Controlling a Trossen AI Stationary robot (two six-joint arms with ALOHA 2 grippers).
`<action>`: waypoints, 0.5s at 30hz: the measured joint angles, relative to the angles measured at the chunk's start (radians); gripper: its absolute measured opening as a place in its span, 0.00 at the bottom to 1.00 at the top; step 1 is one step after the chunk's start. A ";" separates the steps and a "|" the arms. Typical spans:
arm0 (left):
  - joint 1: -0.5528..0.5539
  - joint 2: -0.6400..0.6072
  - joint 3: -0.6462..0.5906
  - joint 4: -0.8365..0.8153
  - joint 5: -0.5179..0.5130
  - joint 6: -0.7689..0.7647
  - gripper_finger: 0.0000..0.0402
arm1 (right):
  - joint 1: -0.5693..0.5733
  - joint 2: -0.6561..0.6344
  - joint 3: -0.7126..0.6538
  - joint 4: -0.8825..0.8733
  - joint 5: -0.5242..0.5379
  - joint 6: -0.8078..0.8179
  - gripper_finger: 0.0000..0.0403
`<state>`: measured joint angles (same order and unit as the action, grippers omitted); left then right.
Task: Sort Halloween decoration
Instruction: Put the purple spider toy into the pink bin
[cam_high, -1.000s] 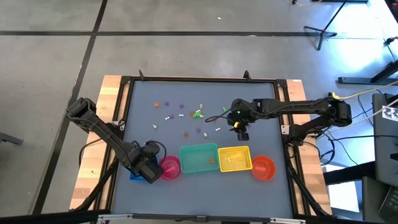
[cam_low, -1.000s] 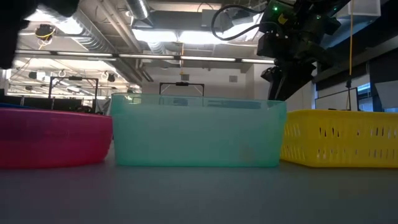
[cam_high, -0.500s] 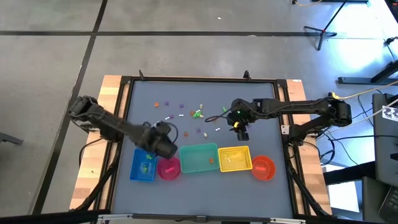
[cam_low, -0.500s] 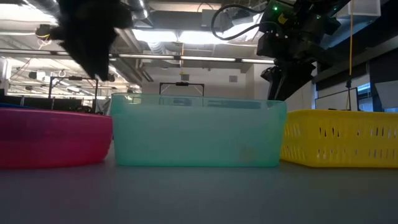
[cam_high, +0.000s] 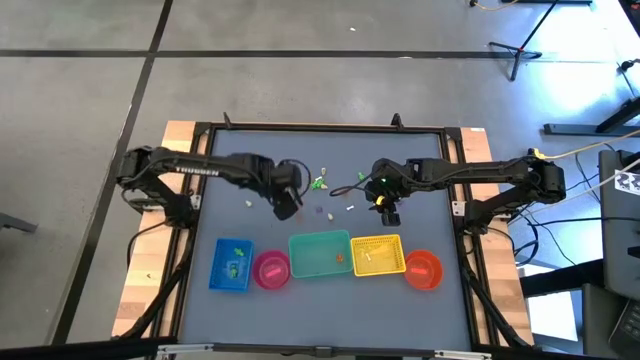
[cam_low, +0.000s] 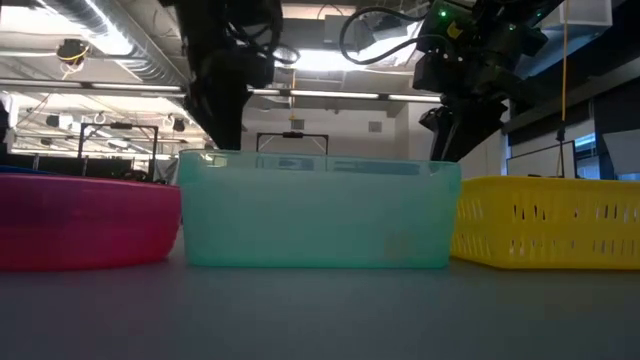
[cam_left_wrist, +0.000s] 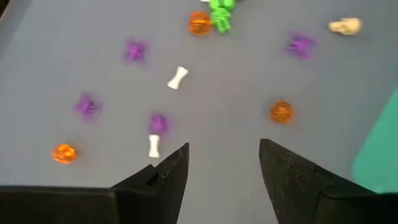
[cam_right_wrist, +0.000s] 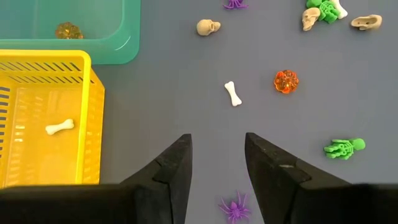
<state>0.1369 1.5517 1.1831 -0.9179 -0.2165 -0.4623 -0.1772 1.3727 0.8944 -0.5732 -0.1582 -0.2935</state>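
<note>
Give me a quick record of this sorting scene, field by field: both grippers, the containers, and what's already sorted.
left gripper: open, empty, over the loose trinkets mid-table
right gripper: open, empty, beside the yellow basket
containers in the row: blue tray, pink bowl, teal bin, yellow basket, orange bowl
already sorted: white bone in the yellow basket, orange pumpkin in the teal bin
unsorted: purple spiders, bones, pumpkins, skulls, green skeletons

Both grippers (cam_high: 287, 208) (cam_high: 389, 215) hover over scattered trinkets (cam_high: 319, 184).
</note>
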 joint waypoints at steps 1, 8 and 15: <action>0.024 0.000 0.000 0.000 0.009 0.024 0.44 | 0.000 0.000 0.000 0.000 0.000 0.000 0.37; 0.155 0.000 0.000 0.000 0.017 0.155 0.44 | 0.000 0.000 0.000 0.000 0.000 0.000 0.37; 0.233 0.000 -0.087 0.105 0.126 0.187 0.44 | 0.000 0.000 0.000 0.000 0.000 0.000 0.37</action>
<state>0.3704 1.5517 1.0963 -0.8131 -0.0905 -0.2752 -0.1772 1.3727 0.8944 -0.5735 -0.1584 -0.2935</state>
